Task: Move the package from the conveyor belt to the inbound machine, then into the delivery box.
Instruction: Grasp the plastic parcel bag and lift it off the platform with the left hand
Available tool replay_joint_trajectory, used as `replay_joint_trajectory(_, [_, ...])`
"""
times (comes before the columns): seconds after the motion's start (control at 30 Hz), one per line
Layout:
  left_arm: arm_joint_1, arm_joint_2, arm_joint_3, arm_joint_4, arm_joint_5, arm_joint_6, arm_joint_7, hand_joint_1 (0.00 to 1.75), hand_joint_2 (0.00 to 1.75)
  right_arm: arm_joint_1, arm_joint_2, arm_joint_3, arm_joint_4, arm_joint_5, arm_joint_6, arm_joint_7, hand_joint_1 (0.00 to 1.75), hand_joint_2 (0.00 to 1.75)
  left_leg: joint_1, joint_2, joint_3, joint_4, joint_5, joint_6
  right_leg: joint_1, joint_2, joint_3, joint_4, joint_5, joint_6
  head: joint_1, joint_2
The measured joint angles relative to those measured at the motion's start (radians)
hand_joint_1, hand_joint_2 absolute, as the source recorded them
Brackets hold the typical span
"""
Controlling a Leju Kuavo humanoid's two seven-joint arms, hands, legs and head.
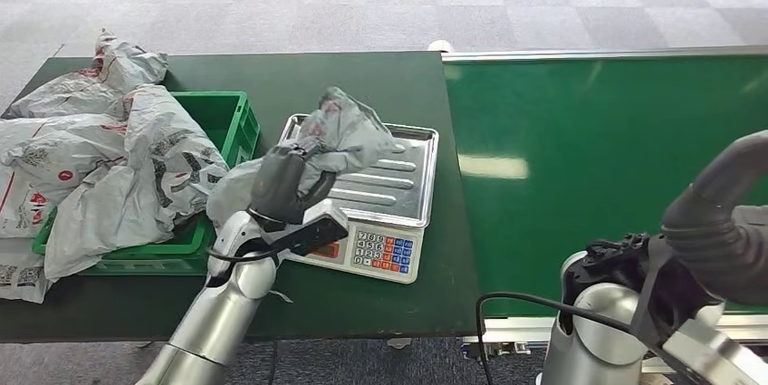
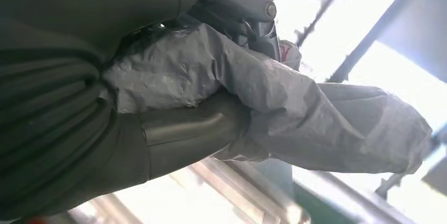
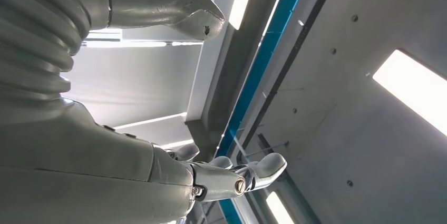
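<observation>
Meanwhile the left hand point(image 1: 283, 184) grips the grey package point(image 1: 349, 136) over the scale tray point(image 1: 398, 187), beside an overflowing green crate point(image 1: 226, 122).

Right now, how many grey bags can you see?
About 5, though the heap may hide more. One grey bag is held in the left hand over the scale tray. Roughly four bags are piled on and around the green crate.

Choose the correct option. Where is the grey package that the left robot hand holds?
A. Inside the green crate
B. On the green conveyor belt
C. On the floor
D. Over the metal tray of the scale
D: the left robot hand grips the grey package above the scale's metal tray.
</observation>
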Motion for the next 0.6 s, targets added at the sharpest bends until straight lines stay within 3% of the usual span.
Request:
replay_joint_trajectory(0.1, [-0.001, -0.002, 0.051, -0.06, 0.013, 0.094, 0.008, 1.75, 1.75, 0.005, -0.002, 0.0, 0.0, -0.003, 0.0, -0.001, 0.0, 1.75, 0.0, 0.0, 0.0, 0.0, 0.0, 0.0, 0.0, 0.0, 0.0, 0.0, 0.0, 0.0, 0.0, 0.0])
replay_joint_trajectory(0.33, [0.002, -0.003, 0.091, -0.119, 0.012, 0.117, 0.009, 1.75, 1.75, 0.008, -0.002, 0.0, 0.0, -0.005, 0.0, -0.001, 0.0, 1.75, 0.0, 0.0, 0.0, 0.0, 0.0, 0.0, 0.0, -0.001, 0.001, 0.0, 0.0, 0.0, 0.0, 0.0])
replay_joint_trajectory(0.43, [0.002, -0.001, 0.105, -0.133, -0.019, 0.207, 0.02, 1.75, 1.75, 0.008, -0.002, 0.0, 0.001, -0.01, 0.0, -0.001, 0.0, 1.75, 0.0, 0.0, 0.0, 0.0, 0.0, 0.0, 0.0, -0.001, 0.001, 0.0, 0.0, 0.0, 0.0, 0.0])
replay_joint_trajectory(0.53, [0.001, 0.003, 0.137, -0.158, -0.173, 0.327, 0.06, 1.75, 1.75, 0.007, -0.002, -0.001, 0.009, -0.018, 0.0, -0.001, 0.0, 1.75, 0.0, 0.0, 0.0, 0.0, 0.0, 0.0, 0.0, -0.001, 0.001, 0.0, 0.0, 0.0, 0.0, 0.0])
replay_joint_trajectory(0.6, [0.001, 0.003, 0.184, -0.194, -0.403, 0.357, 0.108, 1.75, 1.75, 0.006, -0.002, -0.001, 0.018, -0.023, 0.0, -0.001, 0.0, 1.75, 0.001, 0.0, -0.001, 0.0, 0.0, 0.0, 0.0, -0.001, 0.001, 0.0, 0.0, 0.0, 0.0, 0.0])
